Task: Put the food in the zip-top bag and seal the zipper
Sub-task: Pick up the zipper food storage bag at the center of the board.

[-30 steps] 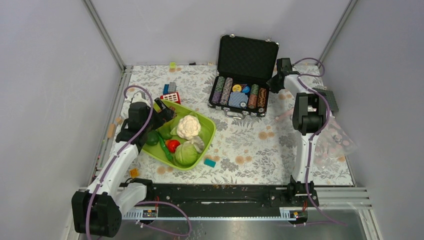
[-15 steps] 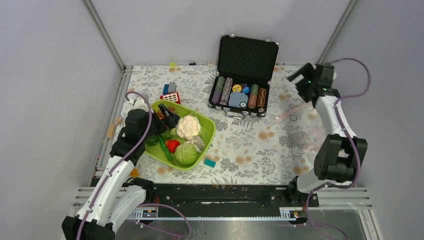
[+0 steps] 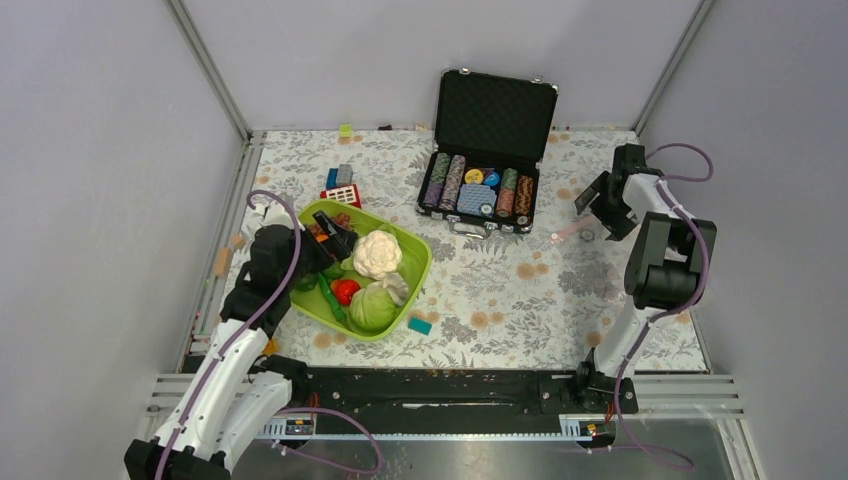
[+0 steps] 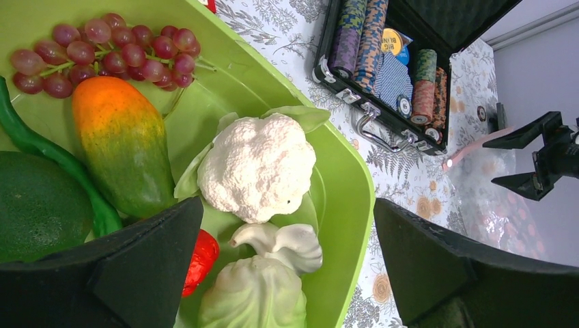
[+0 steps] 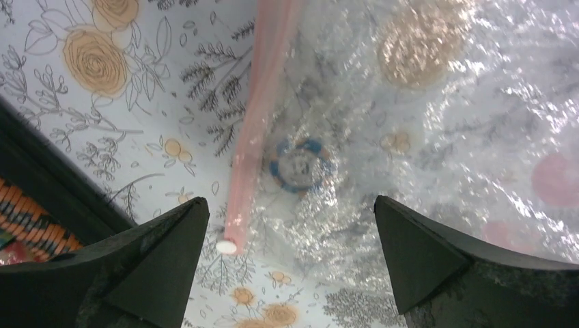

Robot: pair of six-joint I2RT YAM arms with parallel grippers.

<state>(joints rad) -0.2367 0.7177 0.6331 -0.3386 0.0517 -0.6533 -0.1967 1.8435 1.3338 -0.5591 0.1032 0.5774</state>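
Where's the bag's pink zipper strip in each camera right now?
Top external: zipper, right of centre.
Left wrist: zipper, far right, mid-height.
Right wrist: zipper, top centre, running down-left.
Shared landmark: black chip case, left of the zipper's end in every view.

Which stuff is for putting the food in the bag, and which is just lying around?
For the job: cauliflower, cabbage, tomato, grapes, orange-green fruit, dark green fruit, green pod, clear zip-top bag, pink zipper, green tray.

Just lying about: poker chip case, building blocks, blue-edged chip.
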